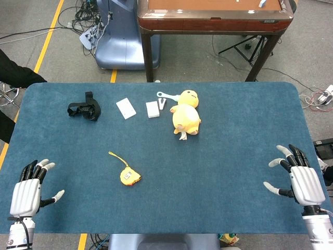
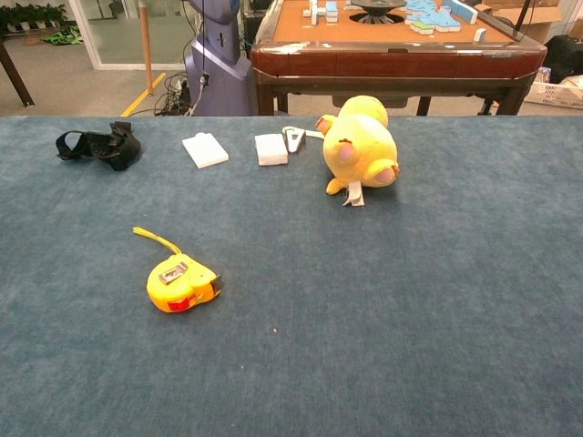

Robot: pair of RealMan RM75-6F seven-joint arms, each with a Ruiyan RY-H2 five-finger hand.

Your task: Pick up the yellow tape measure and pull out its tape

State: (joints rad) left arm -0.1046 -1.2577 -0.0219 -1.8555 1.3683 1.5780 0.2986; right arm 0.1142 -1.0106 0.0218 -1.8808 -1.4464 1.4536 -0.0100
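The yellow tape measure lies flat on the blue table, left of centre and near the front, with a thin yellow strap trailing from it toward the back left. No tape is drawn out. My left hand hovers over the front left corner, fingers spread and holding nothing, well to the left of the tape measure. My right hand hovers over the front right edge, fingers also spread and empty. Neither hand shows in the chest view.
A yellow plush duck lies at the back centre. Beside it are two white blocks, a small white tool and a black strap. A brown game table stands behind.
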